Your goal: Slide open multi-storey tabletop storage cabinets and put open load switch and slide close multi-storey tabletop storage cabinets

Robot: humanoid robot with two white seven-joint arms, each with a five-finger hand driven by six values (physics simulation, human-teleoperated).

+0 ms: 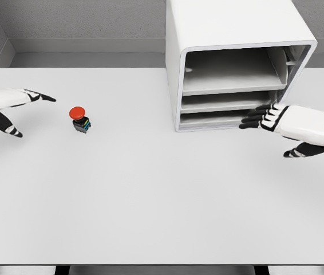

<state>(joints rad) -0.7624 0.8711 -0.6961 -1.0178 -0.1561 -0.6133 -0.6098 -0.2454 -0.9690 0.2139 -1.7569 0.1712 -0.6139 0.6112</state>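
White tabletop (pixel 150 200): right hand (pixel 299 123) fingers spread, tips at white three-tier cabinet (pixel 236 63) bottom drawer; left hand (pixel 7 109) open, empty; red-capped black switch (pixel 81 119) beyond its fingertips.

The smooth matt white table (pixel 150 200) bears a glossy white plastic-looking cabinet (pixel 230 23) and a shiny red-capped switch (pixel 79 117).

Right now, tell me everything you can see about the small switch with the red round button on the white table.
The small switch with the red round button stands upright on the white table, left of the middle. A red mushroom-shaped cap tops a dark boxy base with bluish and yellowish marks on its front. It looks like plastic. Nothing touches it: the left hand hovers open to its left, and the white storage cabinet stands well off to its right.
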